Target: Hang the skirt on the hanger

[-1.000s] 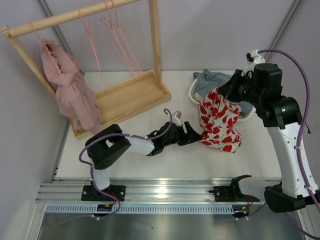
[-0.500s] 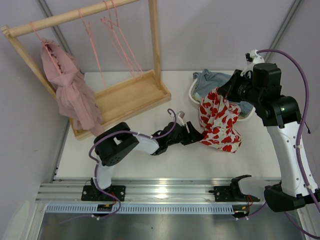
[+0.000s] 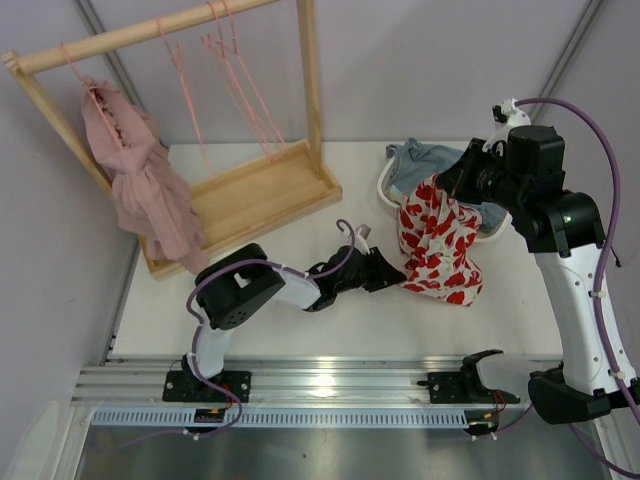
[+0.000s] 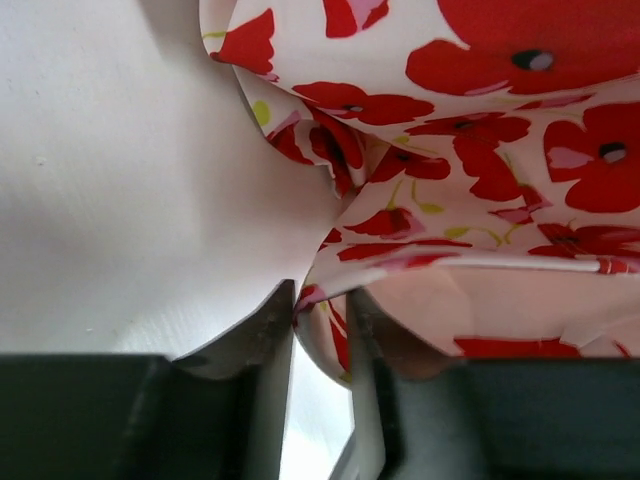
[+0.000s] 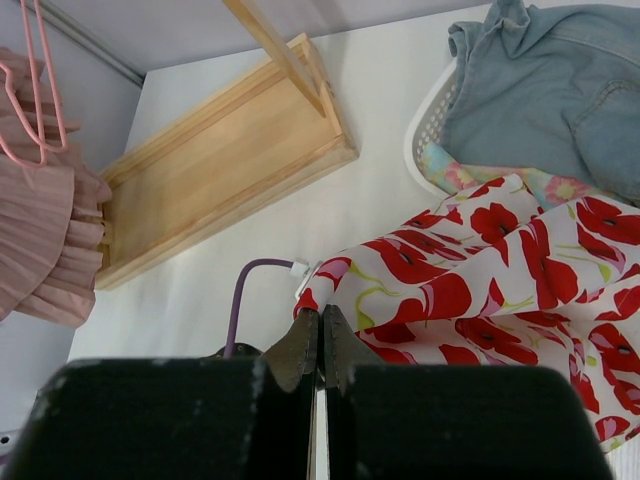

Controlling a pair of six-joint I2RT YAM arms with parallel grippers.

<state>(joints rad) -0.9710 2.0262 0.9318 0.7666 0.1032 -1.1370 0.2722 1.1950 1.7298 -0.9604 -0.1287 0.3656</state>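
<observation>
Beneath my right fingers (image 5: 295, 352), clamped on its top, the skirt (image 3: 440, 245) hangs; my left fingers (image 4: 262, 335) straddle its hem, slightly apart.

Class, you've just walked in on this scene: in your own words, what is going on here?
The right gripper is shut on the top edge of the skirt, holding it up beside the laundry basket. The left gripper reaches low across the table, a fold of the skirt's lower edge between its fingers; whether it grips is unclear. The pink hangers hang on the wooden rack, untouched.
</observation>
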